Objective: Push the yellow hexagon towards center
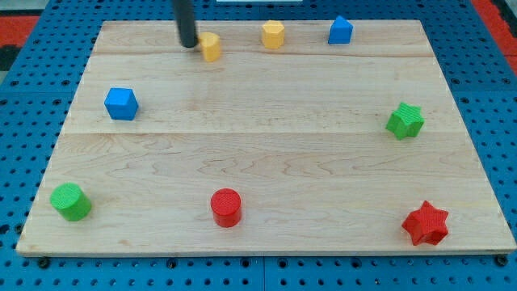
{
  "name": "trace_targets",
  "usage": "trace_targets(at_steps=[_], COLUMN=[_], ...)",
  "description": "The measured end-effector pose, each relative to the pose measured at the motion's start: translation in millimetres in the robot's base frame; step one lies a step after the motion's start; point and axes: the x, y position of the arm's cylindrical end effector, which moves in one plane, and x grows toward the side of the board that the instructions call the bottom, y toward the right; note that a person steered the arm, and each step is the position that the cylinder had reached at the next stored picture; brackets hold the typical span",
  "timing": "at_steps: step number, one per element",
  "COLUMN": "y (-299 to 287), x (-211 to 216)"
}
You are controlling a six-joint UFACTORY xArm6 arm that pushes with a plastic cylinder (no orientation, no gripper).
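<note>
Positioned at the view's top, my tip rests on the wooden board, just left of a yellow block of unclear shape; contact cannot be confirmed. As a bare rod, it grips nothing. The yellow hexagon sits further right along the top edge, apart from the tip. Recommended: bring the tip round above the hexagon, then push steadily toward the view's bottom, keeping the line centred on the block to prevent it slipping sideways.
</note>
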Motion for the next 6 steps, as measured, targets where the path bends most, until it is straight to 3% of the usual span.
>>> trace_targets(at_steps=[1, 3, 5, 6], y=[46, 1, 153, 160], x=[44, -56, -45, 3])
